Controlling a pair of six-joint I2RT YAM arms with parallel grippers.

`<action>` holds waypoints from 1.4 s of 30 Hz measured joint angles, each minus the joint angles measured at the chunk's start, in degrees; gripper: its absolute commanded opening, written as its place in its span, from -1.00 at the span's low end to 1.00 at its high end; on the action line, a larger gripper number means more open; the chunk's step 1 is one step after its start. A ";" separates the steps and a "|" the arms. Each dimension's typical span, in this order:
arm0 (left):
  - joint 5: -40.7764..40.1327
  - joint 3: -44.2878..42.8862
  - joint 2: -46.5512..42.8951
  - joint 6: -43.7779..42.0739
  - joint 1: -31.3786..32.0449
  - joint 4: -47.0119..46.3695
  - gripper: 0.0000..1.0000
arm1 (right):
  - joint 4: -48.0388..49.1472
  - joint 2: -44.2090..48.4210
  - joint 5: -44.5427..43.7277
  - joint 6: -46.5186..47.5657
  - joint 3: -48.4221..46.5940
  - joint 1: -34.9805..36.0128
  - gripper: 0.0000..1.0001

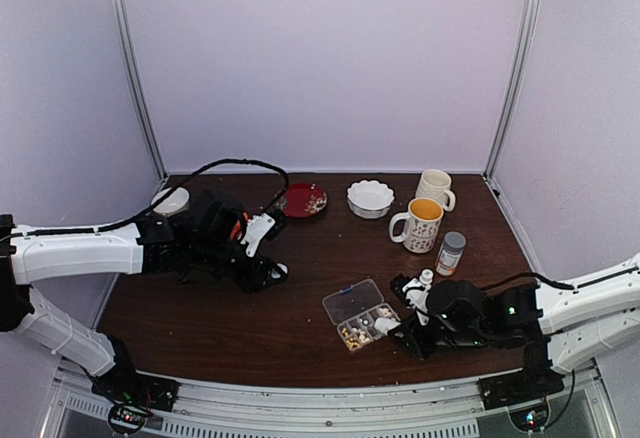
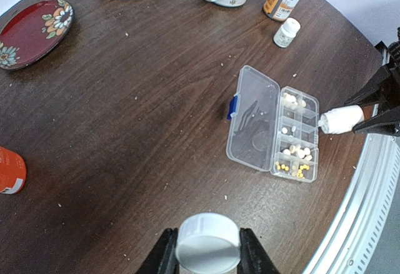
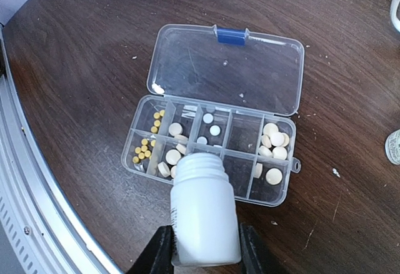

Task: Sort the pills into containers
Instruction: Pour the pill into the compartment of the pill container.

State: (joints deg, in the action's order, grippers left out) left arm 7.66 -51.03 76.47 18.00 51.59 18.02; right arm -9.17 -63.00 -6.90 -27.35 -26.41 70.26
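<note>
The containers are the compartments of a clear organiser box (image 3: 212,152) lying with its lid (image 3: 228,67) flat open; it also shows in the top view (image 1: 360,314). Yellow pills (image 3: 146,148) fill the left-end cells, and white pills (image 3: 275,140) lie in other cells. My right gripper (image 3: 205,252) is shut on an uncapped white bottle (image 3: 205,214), which is tipped with its mouth over the box's near row. Away to the left, above bare table, my left gripper (image 2: 207,255) is shut on a white bottle cap (image 2: 207,241).
On the brown table, a grey-capped amber bottle (image 1: 451,253) and a small white bottle (image 1: 425,280) stand just behind the right gripper. Two mugs (image 1: 420,224), a white bowl (image 1: 370,198) and a red plate (image 1: 302,199) sit at the back. An orange bottle (image 2: 11,171) lies under the left arm.
</note>
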 measured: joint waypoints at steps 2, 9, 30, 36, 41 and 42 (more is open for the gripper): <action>0.00 0.00 0.00 0.00 0.02 0.00 -0.82 | -0.50 -0.52 0.00 0.02 -0.31 0.02 -1.00; 0.00 0.00 0.00 0.04 0.07 0.00 -0.81 | -1.07 -2.93 0.31 0.02 -1.33 0.17 -1.00; -0.02 0.00 -0.02 0.09 0.17 0.00 -0.82 | -1.90 -3.93 -0.24 0.20 -2.45 0.59 -1.00; -0.02 0.00 -0.02 0.11 0.26 0.00 -0.82 | -1.05 -2.80 -0.22 0.00 -1.27 0.76 -1.00; -0.02 0.00 -0.02 0.11 0.26 0.00 -0.81 | 0.55 -2.43 -0.15 -0.07 -0.94 0.83 -1.00; -0.02 0.00 -0.02 0.11 0.26 0.00 -0.81 | 0.20 -2.64 -0.31 -0.04 -1.18 0.81 -1.00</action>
State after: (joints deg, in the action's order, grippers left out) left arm 7.64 -51.03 76.44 18.11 51.86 18.02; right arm -8.97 -65.65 -7.20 -27.40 -27.59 71.07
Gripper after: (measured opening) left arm 0.287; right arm 0.330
